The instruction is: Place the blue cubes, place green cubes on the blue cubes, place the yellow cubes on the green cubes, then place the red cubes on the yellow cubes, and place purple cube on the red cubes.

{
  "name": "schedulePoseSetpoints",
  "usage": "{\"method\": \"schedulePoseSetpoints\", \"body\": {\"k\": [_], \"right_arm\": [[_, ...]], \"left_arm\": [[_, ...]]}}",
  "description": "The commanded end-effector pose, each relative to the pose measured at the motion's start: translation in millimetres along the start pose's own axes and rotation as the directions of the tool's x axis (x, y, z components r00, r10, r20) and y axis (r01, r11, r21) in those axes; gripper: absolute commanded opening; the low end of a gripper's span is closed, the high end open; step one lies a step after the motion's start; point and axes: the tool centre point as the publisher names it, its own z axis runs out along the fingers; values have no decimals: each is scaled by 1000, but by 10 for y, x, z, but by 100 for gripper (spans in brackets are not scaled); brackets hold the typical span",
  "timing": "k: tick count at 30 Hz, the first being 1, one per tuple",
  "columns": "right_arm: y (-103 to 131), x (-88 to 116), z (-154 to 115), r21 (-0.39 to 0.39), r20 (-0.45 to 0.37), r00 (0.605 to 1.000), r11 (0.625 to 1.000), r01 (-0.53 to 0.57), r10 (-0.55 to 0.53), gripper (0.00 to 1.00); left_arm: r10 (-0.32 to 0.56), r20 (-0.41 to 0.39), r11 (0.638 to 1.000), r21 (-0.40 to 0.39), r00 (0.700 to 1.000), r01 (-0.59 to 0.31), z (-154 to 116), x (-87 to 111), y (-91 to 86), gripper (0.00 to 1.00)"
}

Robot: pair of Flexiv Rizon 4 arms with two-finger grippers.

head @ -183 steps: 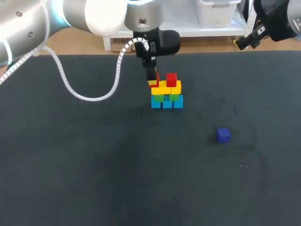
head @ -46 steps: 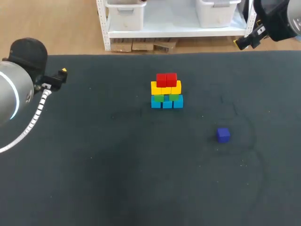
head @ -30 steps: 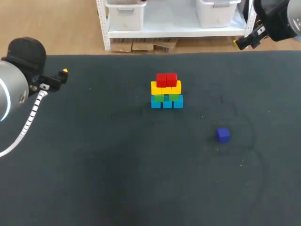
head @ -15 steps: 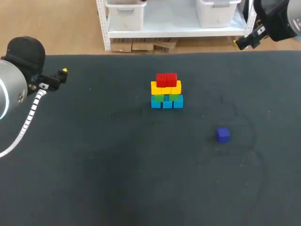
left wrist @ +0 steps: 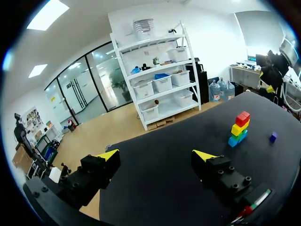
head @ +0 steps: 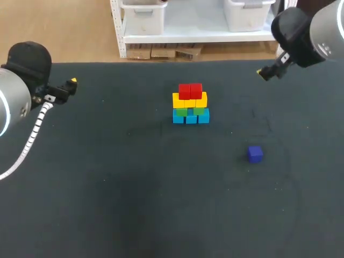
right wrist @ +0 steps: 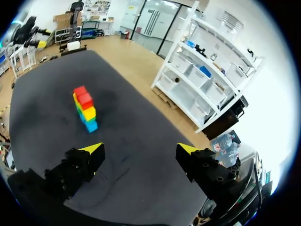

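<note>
Picked out from overhead the left gripper by the table's left edge and the right gripper near the far right, both well clear of every cube. Found the stack mid-table, all matte, square-edged blocks: blue cubes at the bottom, green cubes on them, yellow cubes above, two red cubes side by side on top. Saw the purple cube alone on the dark, cloth-like surface, well apart from the stack, off to its right and nearer the camera. Through the left wrist, caught black fingers with yellow wedge tips spread wide, nothing between them, stack and purple cube far ahead. Through the right wrist, much alike: fingers parted wide, empty, stack standing well ahead.
</note>
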Motion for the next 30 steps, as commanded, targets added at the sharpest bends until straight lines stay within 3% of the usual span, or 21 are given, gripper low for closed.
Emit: {"method": "schedulePoseSetpoints", "body": {"k": [1, 4, 8, 16, 20, 30], "right_arm": [[125, 125, -117, -57, -34, 999, 998, 10, -12, 100], [290, 237, -125, -110, -57, 997, 993, 49, -56, 100], [617, 375, -94, -187, -105, 974, 966, 180, -202, 100], [900, 661, 98, -349, -189, 875, 863, 365, -446, 100], [948, 783, 221, -423, -213, 839, 822, 383, -500, 100], [1206, 943, 512, -523, -211, 807, 761, 384, -551, 100]], "left_arm": [[1, -4, 1000, 8, 1000, -1, -9, -8, 22, 100], [1, -4, 1000, 8, 1000, -1, -9, -8, 22, 100], [1, -4, 1000, 8, 1000, -1, -9, -8, 22, 100], [1, -4, 1000, 8, 1000, -1, -9, -8, 22, 100], [1, -4, 1000, 8, 1000, -1, -9, -8, 22, 100], [1, -4, 1000, 8, 1000, -1, -9, -8, 22, 100]]}}
